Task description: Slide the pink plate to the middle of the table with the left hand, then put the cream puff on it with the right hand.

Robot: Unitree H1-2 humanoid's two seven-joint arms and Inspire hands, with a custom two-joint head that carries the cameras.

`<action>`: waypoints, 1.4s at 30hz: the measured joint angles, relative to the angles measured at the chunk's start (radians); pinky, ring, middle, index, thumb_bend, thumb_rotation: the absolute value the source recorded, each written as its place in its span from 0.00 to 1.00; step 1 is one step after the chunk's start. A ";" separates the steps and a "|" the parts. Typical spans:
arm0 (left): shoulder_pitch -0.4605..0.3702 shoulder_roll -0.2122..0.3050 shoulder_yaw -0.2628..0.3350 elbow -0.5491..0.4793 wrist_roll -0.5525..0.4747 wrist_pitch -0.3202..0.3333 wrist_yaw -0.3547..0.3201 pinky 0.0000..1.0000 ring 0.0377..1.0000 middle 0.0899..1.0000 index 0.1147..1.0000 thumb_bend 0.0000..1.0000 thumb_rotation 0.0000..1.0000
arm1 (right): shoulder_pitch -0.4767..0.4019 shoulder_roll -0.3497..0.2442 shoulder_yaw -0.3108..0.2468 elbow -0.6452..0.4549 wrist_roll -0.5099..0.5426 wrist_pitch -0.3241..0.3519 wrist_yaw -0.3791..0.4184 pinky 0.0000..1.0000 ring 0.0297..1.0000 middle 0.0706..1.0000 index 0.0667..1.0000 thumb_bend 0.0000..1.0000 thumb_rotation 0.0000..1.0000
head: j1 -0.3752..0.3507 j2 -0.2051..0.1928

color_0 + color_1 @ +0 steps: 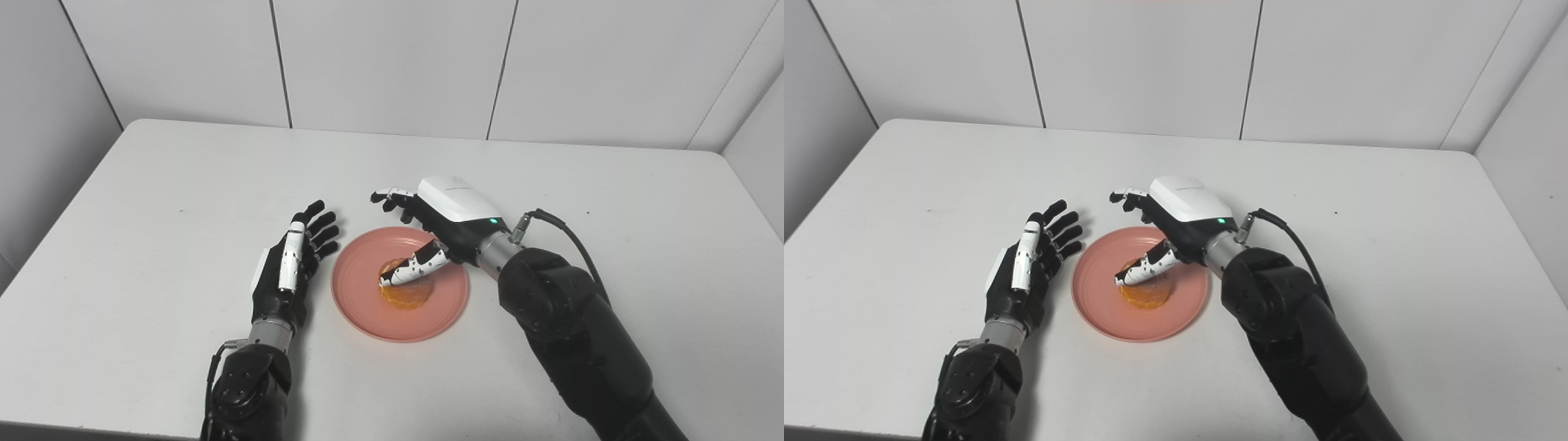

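A white table [184,184] with rounded far corners is seen filling most of the frame, set against pale panelled walls at the top. One thing is seen lying directly on it: a pink plate [367,318], round and shallow, placed slightly below the centre of the picture. The rest of the tabletop is shown plain and matte, marked only by a few tiny dark specks toward the right side and left of centre.
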 measured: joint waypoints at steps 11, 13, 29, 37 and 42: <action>0.013 0.022 -0.008 -0.017 0.025 -0.033 -0.002 0.90 0.90 0.91 0.88 0.46 1.00 | 0.225 0.030 -0.230 -0.078 0.197 -0.003 -0.231 0.80 0.91 0.97 0.99 0.73 0.99 | 0.000 -0.008; 0.023 0.026 -0.011 -0.022 0.034 -0.062 -0.002 0.90 0.91 0.92 0.90 0.46 1.00 | 0.260 0.034 -0.251 -0.092 0.228 -0.003 -0.253 0.85 0.94 0.98 0.99 0.71 1.00 | 0.005 -0.009; 0.138 0.035 -0.068 -0.031 0.208 -0.253 0.006 0.94 0.94 0.95 0.94 0.51 1.00 | 0.465 0.130 -0.363 -0.103 0.509 -0.052 -0.454 0.88 0.96 0.99 0.99 0.55 1.00 | 0.008 -0.012; 0.146 0.035 -0.068 -0.009 0.223 -0.293 0.016 0.95 0.95 0.95 0.93 0.51 1.00 | 0.493 0.140 -0.363 -0.031 0.601 -0.105 -0.472 0.97 0.98 1.00 1.00 0.38 1.00 | -0.008 -0.012; 0.149 0.037 -0.075 0.024 0.245 -0.335 0.016 0.96 0.96 0.95 0.93 0.52 1.00 | 0.496 0.134 -0.358 0.031 0.638 -0.146 -0.472 0.95 0.96 0.98 0.98 0.31 1.00 | -0.009 -0.014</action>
